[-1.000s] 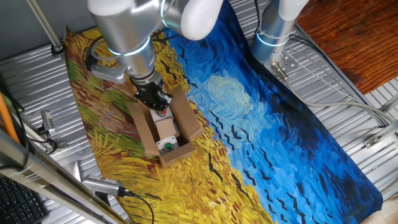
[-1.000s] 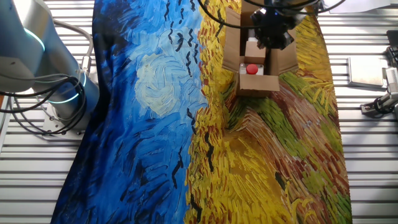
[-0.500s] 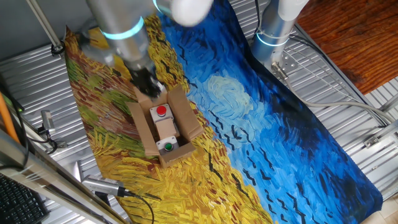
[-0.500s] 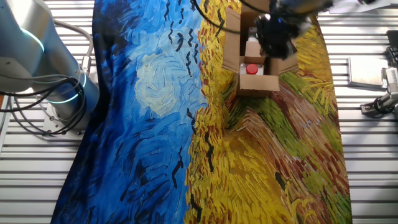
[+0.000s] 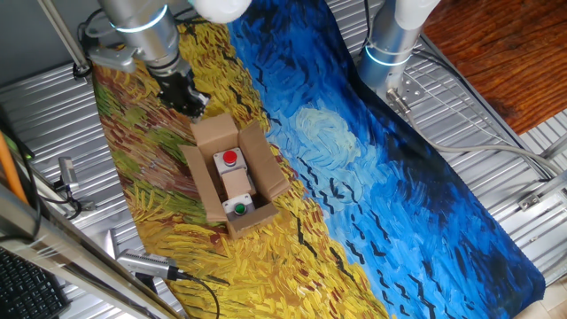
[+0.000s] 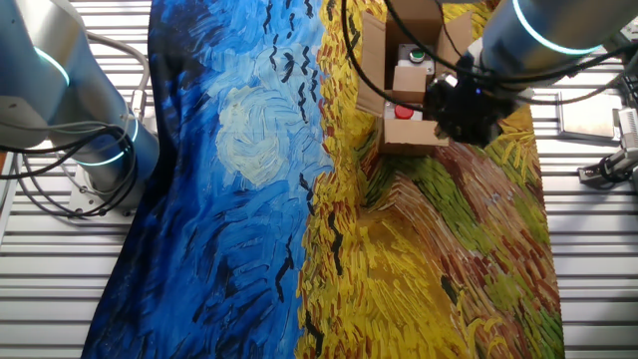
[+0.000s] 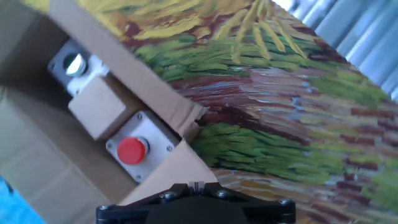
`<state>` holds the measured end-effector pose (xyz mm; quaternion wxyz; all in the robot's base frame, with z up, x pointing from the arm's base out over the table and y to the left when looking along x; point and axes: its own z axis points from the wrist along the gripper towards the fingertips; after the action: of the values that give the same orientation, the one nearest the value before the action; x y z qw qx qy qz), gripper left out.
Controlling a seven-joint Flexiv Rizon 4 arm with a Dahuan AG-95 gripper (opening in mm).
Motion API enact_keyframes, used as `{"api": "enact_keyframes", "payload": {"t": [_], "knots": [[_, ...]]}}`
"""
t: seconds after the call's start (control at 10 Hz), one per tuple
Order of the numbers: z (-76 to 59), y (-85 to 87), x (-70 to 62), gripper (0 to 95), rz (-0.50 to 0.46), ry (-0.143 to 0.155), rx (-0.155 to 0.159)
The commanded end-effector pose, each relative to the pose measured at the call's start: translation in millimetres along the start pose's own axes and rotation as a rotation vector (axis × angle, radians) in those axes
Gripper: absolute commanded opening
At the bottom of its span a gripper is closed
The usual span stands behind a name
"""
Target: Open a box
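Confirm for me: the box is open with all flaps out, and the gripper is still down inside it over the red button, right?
Not quite. The box is open with its flaps out, but the gripper has pulled away and sits off the box's red-button end, as one fixed view shows.

Box (image 6: 396,60) lies open; pincer (image 6: 466,112) beside its end

The gripper's (image 5: 182,91) fingers are too dark and small to tell if they are apart. In the hand view only its black base at the bottom edge shows. There the box (image 7: 93,118) is cut off at the left and top edges. In the other fixed view the gripper hides the box's near right corner.
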<state>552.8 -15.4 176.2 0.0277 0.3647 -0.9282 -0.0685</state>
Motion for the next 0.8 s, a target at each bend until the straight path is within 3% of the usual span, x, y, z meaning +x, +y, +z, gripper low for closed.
{"api": "enact_keyframes", "payload": {"t": [0.1, 0.4, 0.6, 0.7, 0.8], "knots": [[0.5, -3.9, 4.4, 0.0, -0.045, -0.014, 0.008], [6.2, -4.3, 1.9, 0.0, 0.122, 0.001, 0.045], [12.0, -26.4, 4.6, 0.0, 0.116, 0.01, 0.035], [17.4, -59.5, 11.9, 0.0, 0.056, 0.008, 0.033], [21.6, -77.8, 17.7, 0.0, 0.028, 0.006, 0.032]]}}
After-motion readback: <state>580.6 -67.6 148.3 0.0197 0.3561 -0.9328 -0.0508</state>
